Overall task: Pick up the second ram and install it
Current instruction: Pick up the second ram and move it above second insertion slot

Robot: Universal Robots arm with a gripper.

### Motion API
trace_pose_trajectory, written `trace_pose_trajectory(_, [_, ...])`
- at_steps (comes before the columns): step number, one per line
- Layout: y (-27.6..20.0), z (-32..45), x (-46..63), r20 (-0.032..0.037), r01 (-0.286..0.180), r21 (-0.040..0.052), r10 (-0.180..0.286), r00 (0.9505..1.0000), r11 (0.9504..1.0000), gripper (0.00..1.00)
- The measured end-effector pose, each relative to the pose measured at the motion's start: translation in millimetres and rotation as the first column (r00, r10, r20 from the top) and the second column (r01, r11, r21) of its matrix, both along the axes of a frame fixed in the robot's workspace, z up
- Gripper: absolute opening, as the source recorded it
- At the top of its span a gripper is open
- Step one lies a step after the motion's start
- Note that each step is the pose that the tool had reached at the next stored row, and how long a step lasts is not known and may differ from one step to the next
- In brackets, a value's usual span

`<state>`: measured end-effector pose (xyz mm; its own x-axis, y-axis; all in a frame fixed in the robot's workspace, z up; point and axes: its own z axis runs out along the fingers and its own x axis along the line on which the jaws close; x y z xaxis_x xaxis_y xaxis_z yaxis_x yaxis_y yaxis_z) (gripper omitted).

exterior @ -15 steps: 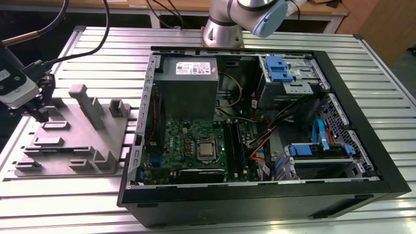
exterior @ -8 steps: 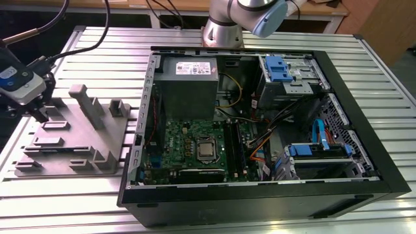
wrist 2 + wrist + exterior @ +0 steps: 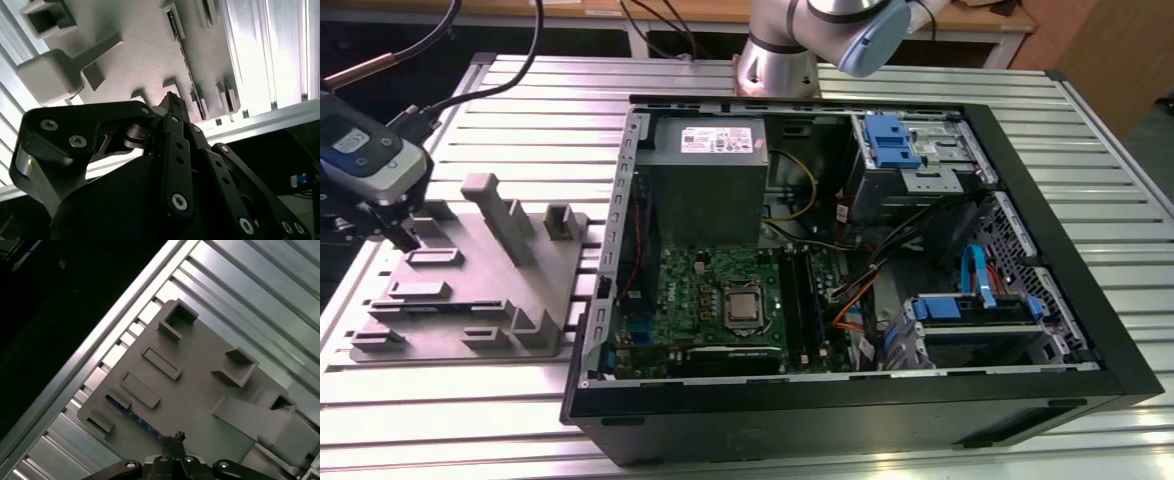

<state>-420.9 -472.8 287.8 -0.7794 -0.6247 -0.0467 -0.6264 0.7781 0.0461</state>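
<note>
One ram point(image 3: 131, 415) in grey tray point(image 3: 200, 405) slot, closed pincer point(image 3: 176, 435) just above, computer case point(image 3: 854, 400) nearby.

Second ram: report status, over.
Gripper shut, holding nothing, over the grey fixture tray. Second ram on edge in a tray slot, not yet picked up, gripper tip near one end. Nothing seen in the way.

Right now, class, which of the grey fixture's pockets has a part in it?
The long narrow one at the edge of the fixture: the second ram, a thin dark stick, sits in it. The boxy pockets look empty.
</note>
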Motion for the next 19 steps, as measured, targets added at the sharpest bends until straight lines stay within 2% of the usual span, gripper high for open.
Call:
trace_pose_trajectory(5, [0.0, -0.6, 0.0, 0.0, -0.09, 0.0, 0.09, 0.996, 0.996, 0.07])
trace_pose_trajectory(9, [0.0, -1.1, 0.0, 0.0, -0.163, 0.0, 0.163, 0.9867, 0.9867, 0.07])
trace_pose_trajectory(13, [0.0, -1.9, 0.0, 0.0001, -0.233, 0.0, 0.233, 0.9724, 0.9724, 0.07])
trace_pose_trajectory(16, [0.0, -2.7, 0.0, 0.0001, -0.286, 0.0, 0.286, 0.9581, 0.9581, 0.07])
trace_pose_trajectory(19, [0.0, -3.8, 0.0, 0.0, -0.338, 0.0, 0.338, 0.9413, 0.9413, 0.07])
